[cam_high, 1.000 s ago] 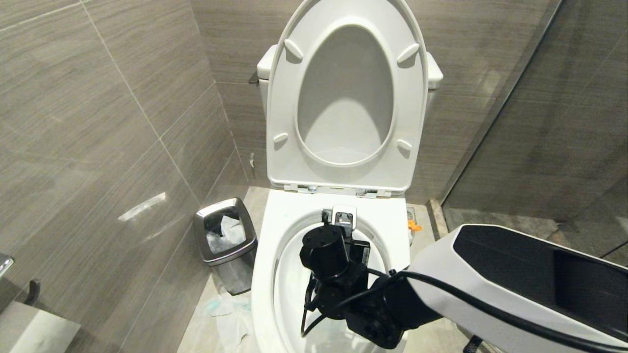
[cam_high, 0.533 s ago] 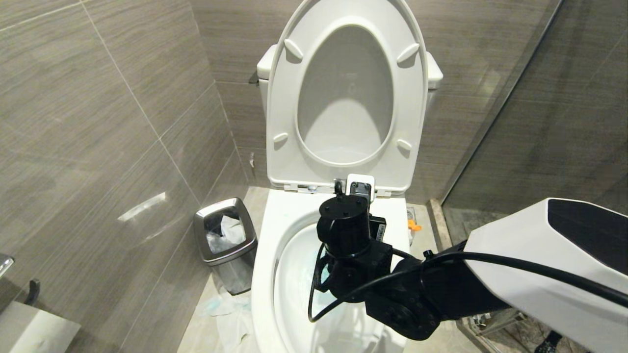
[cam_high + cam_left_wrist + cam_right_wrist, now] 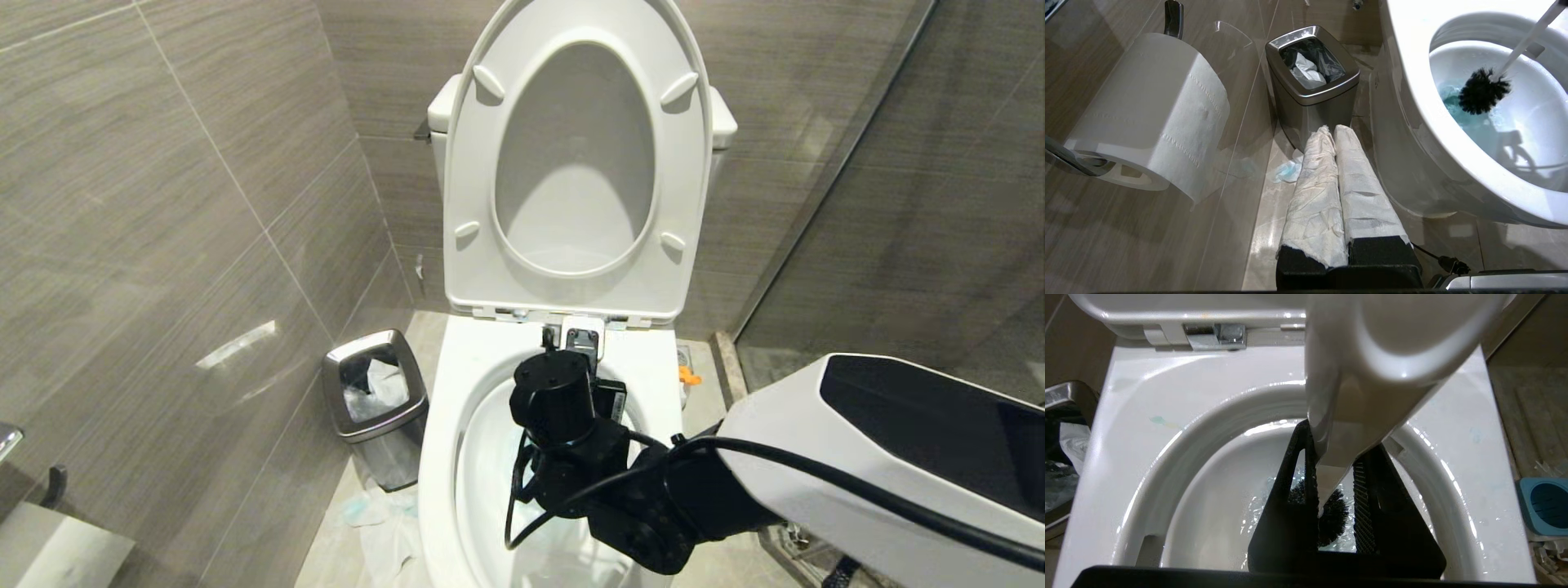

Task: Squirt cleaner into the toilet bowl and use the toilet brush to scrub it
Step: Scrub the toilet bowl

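Note:
The toilet bowl [image 3: 445, 425] stands with seat and lid raised, and blue-tinted water [image 3: 1457, 106] lies at its bottom. My right gripper [image 3: 1337, 445] hangs over the bowl, pointing down, shut on the white handle [image 3: 1372, 375] of the toilet brush. The black bristle head [image 3: 1482, 90] sits low in the bowl at the water's edge, and also shows between the fingers in the right wrist view [image 3: 1335, 516]. In the head view only the right wrist [image 3: 563, 416] shows. My left gripper [image 3: 1331, 130], its fingers wrapped in white paper, is shut and empty, low beside the toilet. The cleaner's container is out of view.
A steel waste bin [image 3: 375, 400] with paper in it stands left of the toilet. A toilet-paper roll [image 3: 1151, 110] hangs on the left tiled wall. The blue brush holder [image 3: 1541, 504] sits on the floor right of the bowl. A glass partition [image 3: 898, 204] closes the right side.
The right wrist swung up toward the hinge end of the bowl with the brush, then came part of the way back toward the front. The left arm stayed still.

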You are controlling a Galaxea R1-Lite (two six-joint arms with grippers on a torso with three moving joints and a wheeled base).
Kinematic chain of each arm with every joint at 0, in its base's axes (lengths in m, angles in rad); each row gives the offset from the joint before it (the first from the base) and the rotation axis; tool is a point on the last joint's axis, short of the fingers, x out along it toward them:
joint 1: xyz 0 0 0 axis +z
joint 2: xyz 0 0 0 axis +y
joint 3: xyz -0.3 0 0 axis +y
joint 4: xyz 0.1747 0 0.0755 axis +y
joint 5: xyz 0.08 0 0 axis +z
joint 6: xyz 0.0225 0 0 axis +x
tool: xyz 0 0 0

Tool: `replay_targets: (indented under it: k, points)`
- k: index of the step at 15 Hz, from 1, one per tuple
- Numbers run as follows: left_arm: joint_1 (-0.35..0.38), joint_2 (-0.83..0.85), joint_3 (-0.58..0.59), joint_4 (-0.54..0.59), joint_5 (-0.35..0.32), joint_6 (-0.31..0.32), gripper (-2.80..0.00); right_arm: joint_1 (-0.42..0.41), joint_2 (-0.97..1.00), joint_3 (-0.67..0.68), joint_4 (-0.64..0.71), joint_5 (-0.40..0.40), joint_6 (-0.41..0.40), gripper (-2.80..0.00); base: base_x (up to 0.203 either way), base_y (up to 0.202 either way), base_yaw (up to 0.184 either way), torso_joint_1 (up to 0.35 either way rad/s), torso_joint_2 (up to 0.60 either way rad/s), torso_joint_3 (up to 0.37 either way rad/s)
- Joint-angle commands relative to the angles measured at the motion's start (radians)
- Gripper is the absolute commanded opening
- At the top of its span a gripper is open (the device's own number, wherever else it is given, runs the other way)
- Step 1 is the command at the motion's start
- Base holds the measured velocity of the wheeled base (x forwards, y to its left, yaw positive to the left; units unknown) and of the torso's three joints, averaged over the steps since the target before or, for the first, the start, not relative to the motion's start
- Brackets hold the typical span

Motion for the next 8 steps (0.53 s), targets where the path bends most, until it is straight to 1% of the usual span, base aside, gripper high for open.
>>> replay_targets:
  k: [1,8]
  points:
    - [0.001,0.000,0.000,0.000,0.000,0.000,-2.80,0.001,0.080,-0.022,-0.009,-0.006,0.005,-2.80,0.000,0.000,0.000,0.000,0.00,0.000]
    - [0.000,0.000,0.000,0.000,0.000,0.000,-2.80,-0.008,0.184,-0.088,-0.011,-0.009,0.005,-2.80,0.000,0.000,0.000,0.000,0.00,0.000]
